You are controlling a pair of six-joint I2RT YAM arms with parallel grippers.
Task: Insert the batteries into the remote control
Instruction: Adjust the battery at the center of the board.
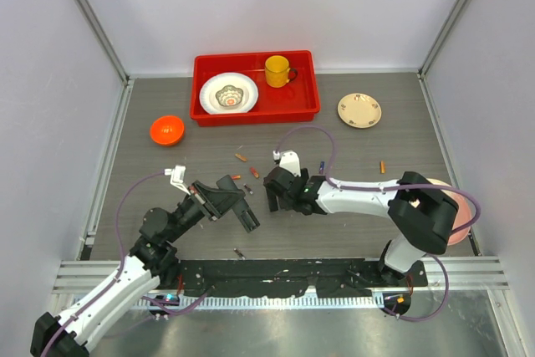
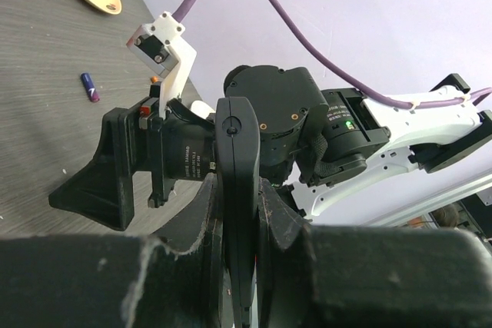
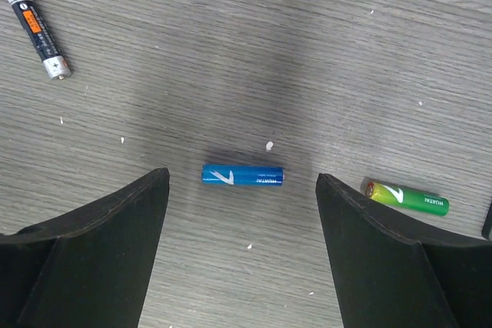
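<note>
Left gripper (image 2: 238, 217): clenched on remote control (image 2: 236, 144).
Right gripper (image 3: 242, 190): released, held above blue battery (image 3: 243, 175).
Green battery (image 3: 406, 197): laid just beside.

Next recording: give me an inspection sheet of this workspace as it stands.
Surface: grey wood-grain table, white specks.
Job's things: remote in left gripper; blue battery, green battery, dark battery loose on table.
Clutter: red tray holding white plate, yellow mug; orange bowl; beige plate.
Grippers: left gripper shut on remote; right gripper open over blue battery.
Cables: purple cable on each arm.
Surroundings: white walls, metal posts.
</note>
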